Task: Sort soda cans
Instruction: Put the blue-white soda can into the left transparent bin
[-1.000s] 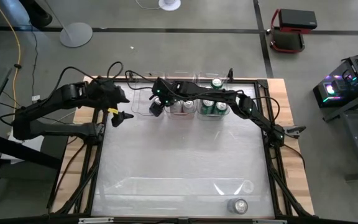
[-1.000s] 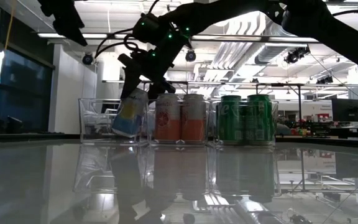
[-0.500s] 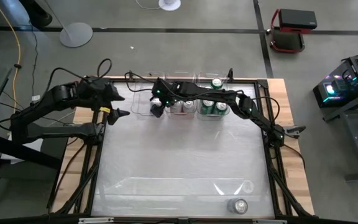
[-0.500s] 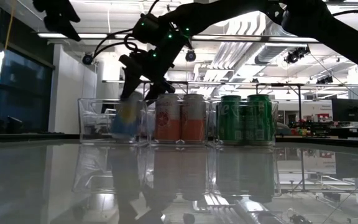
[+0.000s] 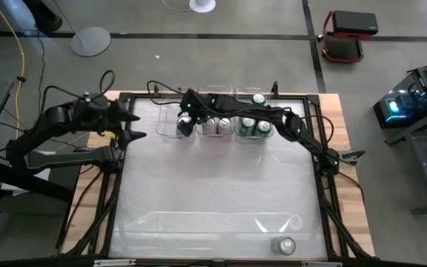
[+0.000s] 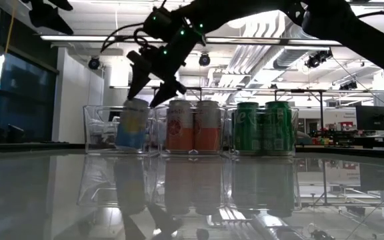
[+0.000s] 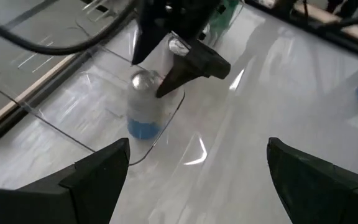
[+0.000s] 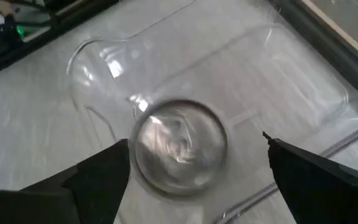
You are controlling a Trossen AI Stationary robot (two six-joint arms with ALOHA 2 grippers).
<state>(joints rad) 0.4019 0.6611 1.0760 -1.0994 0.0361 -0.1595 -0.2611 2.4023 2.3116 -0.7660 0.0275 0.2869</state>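
Standing near the front edge, one can (image 5: 285,245) waits apart. Farther back, a blue can (image 6: 133,125) stands upright in the left bin (image 6: 99,130), the right gripper (image 6: 151,92) spread open just above it. Left gripper (image 5: 133,127) hovers open beside the table's left side.

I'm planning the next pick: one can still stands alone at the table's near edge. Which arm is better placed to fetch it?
Probably the right. Its gripper hangs open over the blue can in the end bin, and the lone can stands upright. The left gripper waits at the far left edge.
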